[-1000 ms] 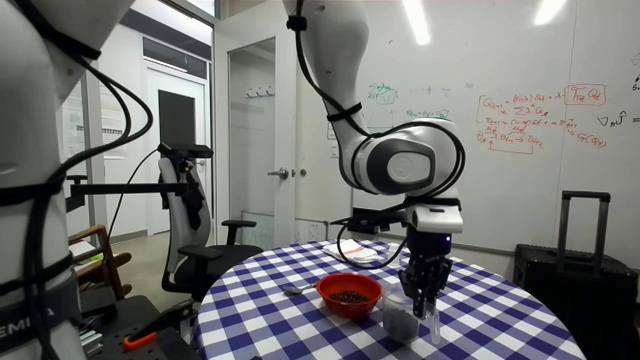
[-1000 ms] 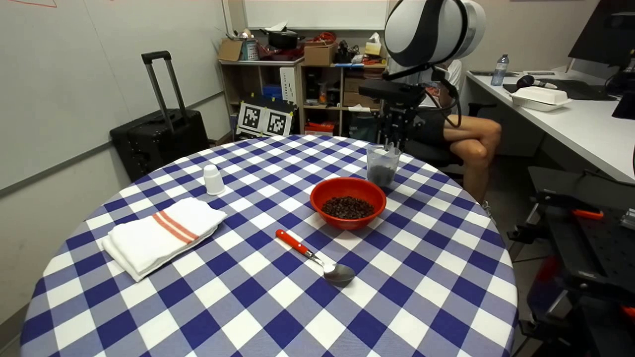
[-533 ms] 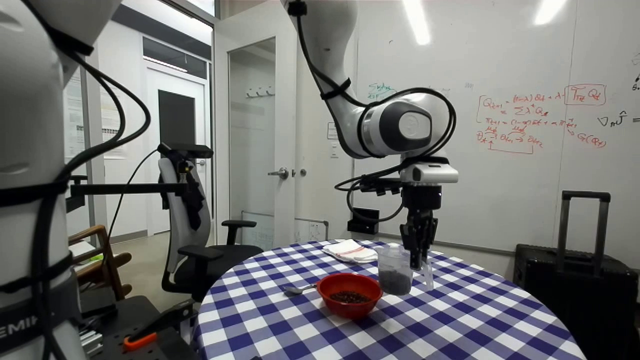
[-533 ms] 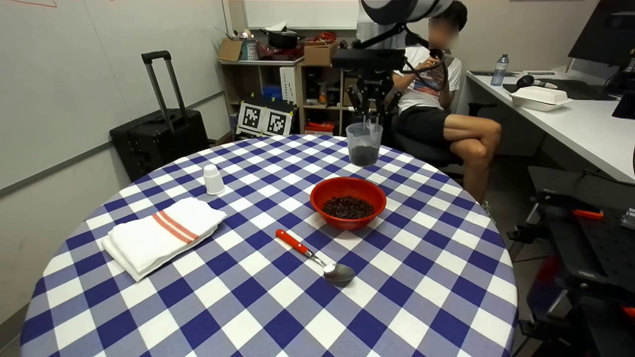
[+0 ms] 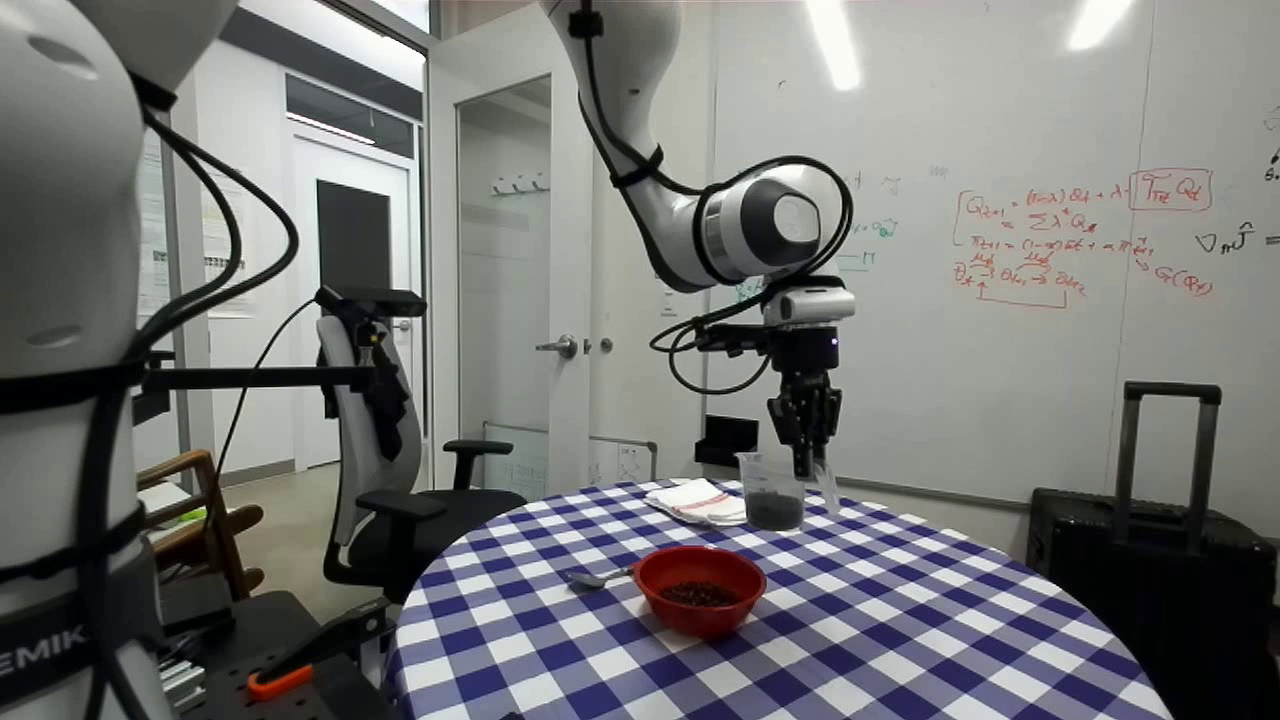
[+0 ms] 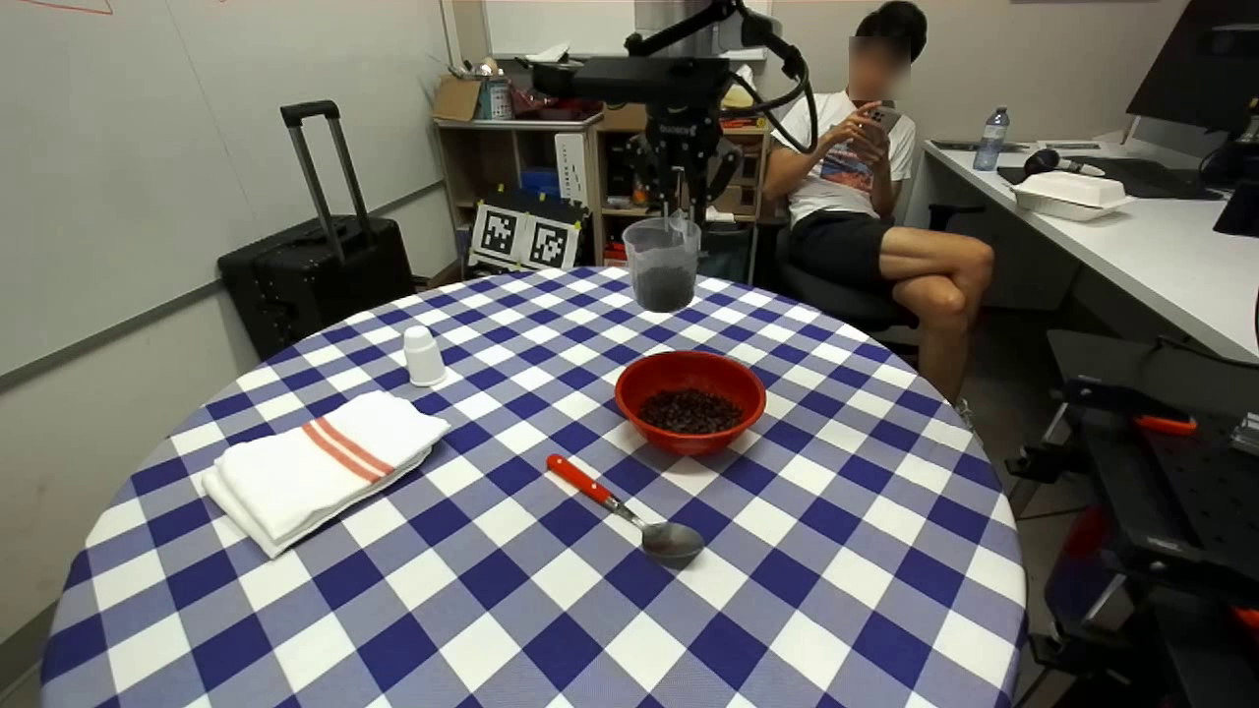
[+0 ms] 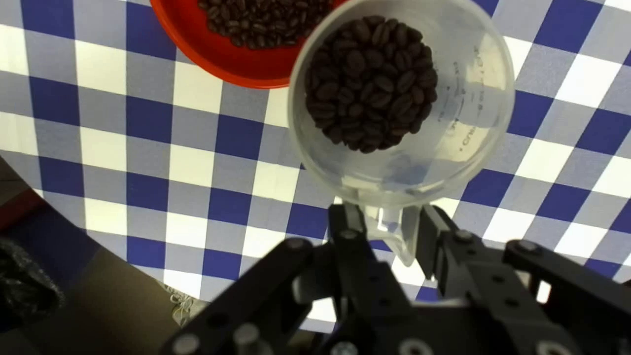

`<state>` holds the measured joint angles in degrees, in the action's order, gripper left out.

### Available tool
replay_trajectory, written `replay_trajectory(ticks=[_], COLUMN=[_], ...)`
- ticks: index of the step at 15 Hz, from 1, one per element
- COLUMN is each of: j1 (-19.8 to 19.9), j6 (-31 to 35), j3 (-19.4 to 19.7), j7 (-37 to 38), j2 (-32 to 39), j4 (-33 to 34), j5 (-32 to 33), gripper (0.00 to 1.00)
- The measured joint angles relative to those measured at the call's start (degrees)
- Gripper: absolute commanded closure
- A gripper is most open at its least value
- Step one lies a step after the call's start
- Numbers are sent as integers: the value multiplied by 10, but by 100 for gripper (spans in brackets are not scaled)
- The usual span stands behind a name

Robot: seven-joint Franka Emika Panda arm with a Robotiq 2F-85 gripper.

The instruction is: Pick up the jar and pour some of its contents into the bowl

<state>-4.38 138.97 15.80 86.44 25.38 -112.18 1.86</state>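
The jar [image 5: 757, 478] is a clear measuring cup with a handle, partly filled with dark beans. It hangs upright above the table, also seen in an exterior view [image 6: 644, 246] and the wrist view [image 7: 463, 98]. My gripper [image 7: 384, 222] is shut on the jar's handle; it also shows in both exterior views [image 5: 812, 468] [image 6: 683, 208]. The red bowl [image 6: 689, 442] stands on the table with dark beans inside; it shows too in an exterior view [image 5: 700, 625]. In the wrist view the jar's rim overlaps the bowl's edge [image 7: 227, 74], hiding part of it.
A spoon with a red handle [image 6: 625, 511] lies beside the bowl. A folded white towel [image 6: 329, 462] and a small white cup [image 6: 423, 356] are on the checkered table. A person [image 6: 856, 177] sits behind the table. A black suitcase [image 5: 1150, 570] stands beyond it.
My gripper has lifted the jar off the table area and carried it up, leftward in both exterior views. The jar stays upright. The bowl has not moved.
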Motion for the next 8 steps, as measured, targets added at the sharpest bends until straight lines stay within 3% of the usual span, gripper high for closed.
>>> replay_trajectory(ticks=[8], j1=[-59], j6=[-87], j3=[4], j7=[144], j2=[50], j4=[22], j5=[187], gripper=[93])
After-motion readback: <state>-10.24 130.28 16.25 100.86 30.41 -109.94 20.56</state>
